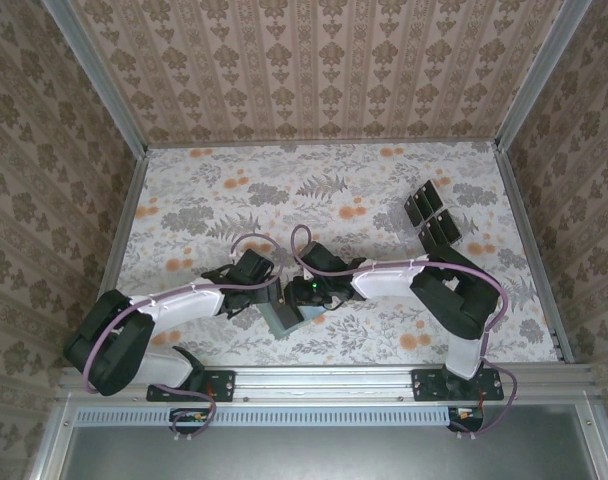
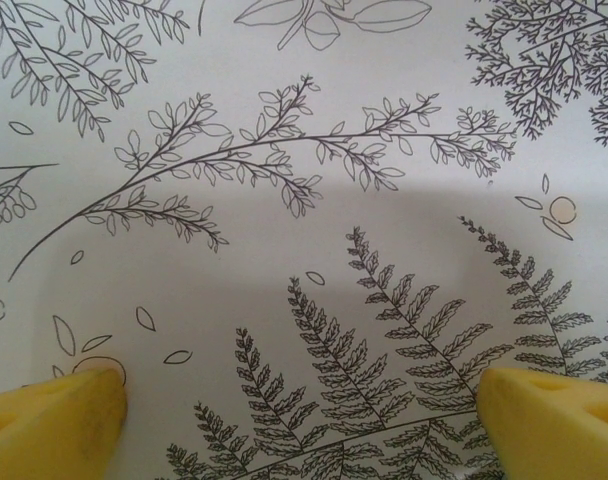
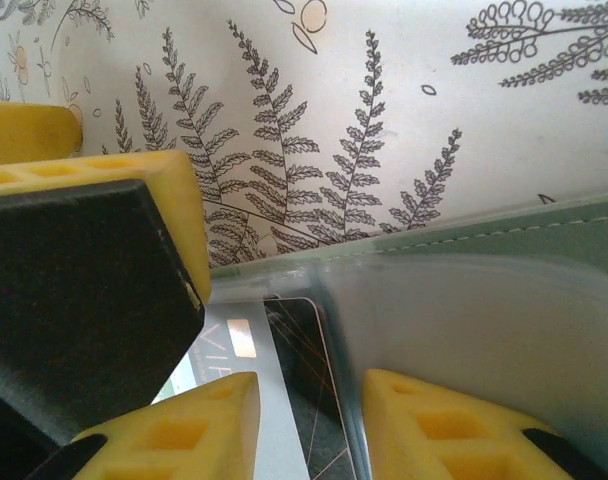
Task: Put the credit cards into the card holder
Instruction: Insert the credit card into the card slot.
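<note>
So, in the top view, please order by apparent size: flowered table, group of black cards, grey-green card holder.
Largest: flowered table.
Then: group of glossy black cards.
Smallest: flat grey-green card holder, partly covered, so unsure.

In the right wrist view a credit card (image 3: 289, 345) is partly covered by the right gripper's (image 3: 309, 388) fingers (image 3: 179, 430) and cut off at the lower edge, while from above the card holder (image 1: 280, 320) is half hidden under that gripper.
</note>
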Available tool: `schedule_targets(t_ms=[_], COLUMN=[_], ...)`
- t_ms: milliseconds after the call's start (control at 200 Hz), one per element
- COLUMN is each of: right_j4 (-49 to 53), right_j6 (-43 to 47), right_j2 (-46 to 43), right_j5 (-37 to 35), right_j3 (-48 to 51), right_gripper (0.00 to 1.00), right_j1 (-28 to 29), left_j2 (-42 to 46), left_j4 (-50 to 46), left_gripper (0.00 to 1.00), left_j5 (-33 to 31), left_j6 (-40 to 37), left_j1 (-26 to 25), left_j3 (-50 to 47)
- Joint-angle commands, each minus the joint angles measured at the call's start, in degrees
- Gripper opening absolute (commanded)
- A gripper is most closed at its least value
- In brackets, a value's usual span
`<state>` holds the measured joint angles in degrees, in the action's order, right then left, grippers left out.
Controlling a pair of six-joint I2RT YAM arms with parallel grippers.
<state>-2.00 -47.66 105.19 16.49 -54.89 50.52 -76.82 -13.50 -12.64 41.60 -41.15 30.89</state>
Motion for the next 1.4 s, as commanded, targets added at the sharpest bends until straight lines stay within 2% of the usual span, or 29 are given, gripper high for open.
schedule_targets(t_ms=[0, 300, 480, 690, 995, 1395], right_j4=[1.2, 2.2, 1.3, -2.1, 0.2, -0.6], right_j6=[0.1, -3.2, -8.0, -8.5, -5.8, -4.5], right_j2=[1.1, -1.1, -3.2, -6.0, -10.0, -7.3], right_j5=[-1.7, -9.5, -14.0, -11.7, -11.3, -11.2], right_j3=[0.2, 5.5, 8.2, 7.8, 6.0, 6.9], right_gripper=[0.35, 0.36, 0.37, 0.38, 0.4, 0.28], right_j1=[-0.4, -6.8, -8.2, -7.5, -5.8, -5.9], left_j2=[-1.2, 2.0, 2.4, 1.9, -0.2, -2.8], left_j4=[-1.6, -4.5, -5.0, -3.6, -1.6, -0.7], left_gripper=[1.0, 1.0, 1.0, 1.0, 1.0, 1.0], left_j5=[4.9, 5.1, 5.5, 7.8, 9.8, 8.4], left_j6=[0.3, -2.8, -3.6, -5.0, -5.3, -5.7], left_j1=[1.1, 4.5, 4.9, 5.0, 4.3, 2.1], left_j3=[0.0, 2.3, 3.0, 3.4, 3.5, 4.9])
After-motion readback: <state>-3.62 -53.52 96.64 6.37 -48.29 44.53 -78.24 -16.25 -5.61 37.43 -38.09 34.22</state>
